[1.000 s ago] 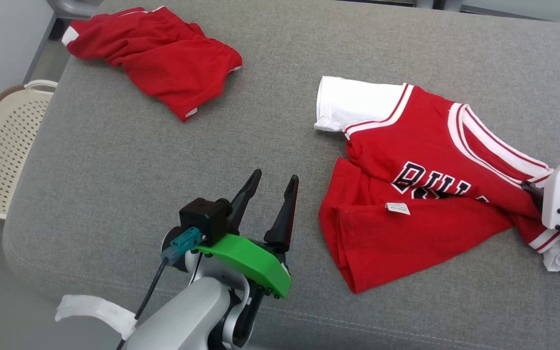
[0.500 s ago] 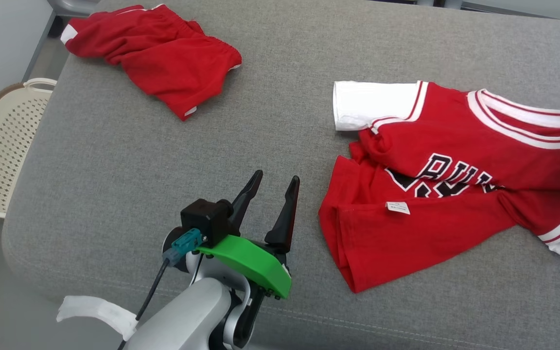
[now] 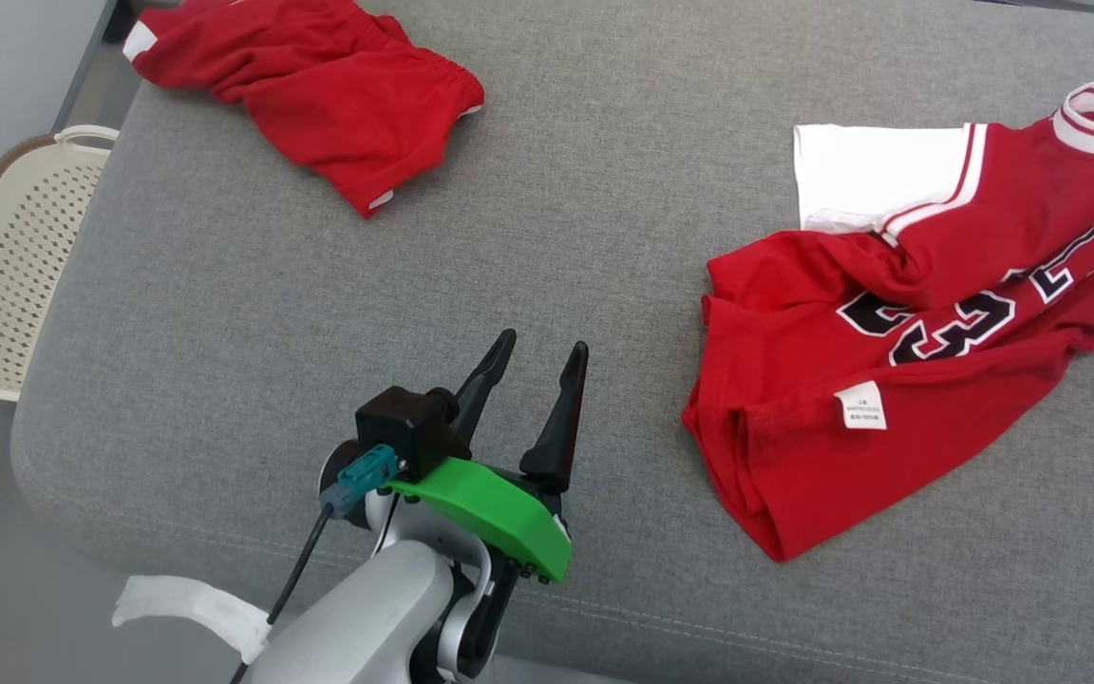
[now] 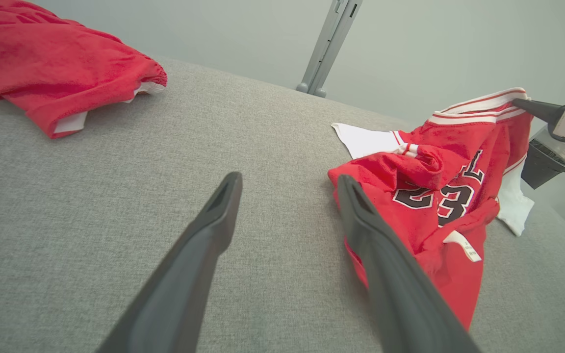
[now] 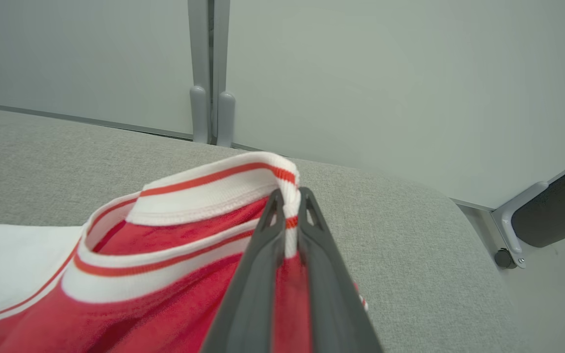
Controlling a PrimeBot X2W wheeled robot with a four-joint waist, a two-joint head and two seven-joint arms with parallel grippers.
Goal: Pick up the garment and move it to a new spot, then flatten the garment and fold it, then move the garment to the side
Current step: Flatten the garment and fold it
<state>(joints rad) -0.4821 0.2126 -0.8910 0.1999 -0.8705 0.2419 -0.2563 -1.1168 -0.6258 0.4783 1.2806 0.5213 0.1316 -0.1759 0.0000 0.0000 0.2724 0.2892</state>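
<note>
- Clamping one jersey (image 3: 889,380) by its collar, the right gripper (image 5: 290,193) holds it at the cushion's (image 3: 319,285) right side.
- Empty, the left gripper (image 3: 544,342) has its fingers apart, near the jersey's hem.
- One pair of shorts (image 3: 319,76) lies far left; one basket (image 3: 6,266) stands beside the cushion.

Head view: jersey (image 3: 889,456) cut off at right edge; lettering (image 3: 955,328) partly fold-hidden; label (image 3: 860,406) print unreadable.

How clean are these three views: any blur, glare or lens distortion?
Head view: soft even light, no glare, jersey sharp but cut by the right edge. Left wrist view: wide-angle stretch, left gripper looms large and soft. Right wrist view: right gripper blurred near the lens, collar slightly soft.
</note>
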